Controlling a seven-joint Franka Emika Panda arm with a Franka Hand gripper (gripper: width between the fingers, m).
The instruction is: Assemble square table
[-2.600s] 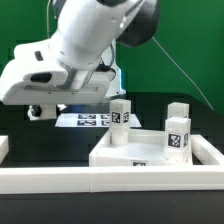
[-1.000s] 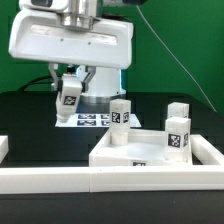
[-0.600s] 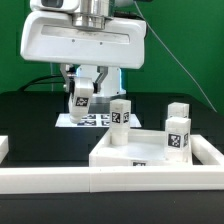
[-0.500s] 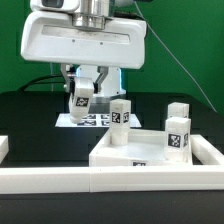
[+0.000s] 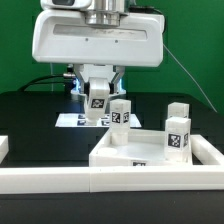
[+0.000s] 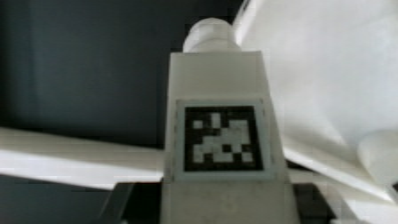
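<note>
Leg carried across toward the tabletop

Going left to right in the exterior view: the end effector (image 5: 97,97), closed partway on a short white blocky plastic leg (image 5: 98,100) with a black-and-white tag, has travelled rightward from a second ago and now hangs just beside the near upright leg (image 5: 121,113), over the table's (image 5: 30,120) far side. The white square slab with raised rim (image 5: 150,150) sits toward the front right corner, a leg (image 5: 178,130) at its right. Insertion likely comes next. The wrist view shows the held leg's (image 6: 219,120) tag face squarely; the exterior view alone shows the other legs.

No readable txt/nos.; only b/w tags.
</note>
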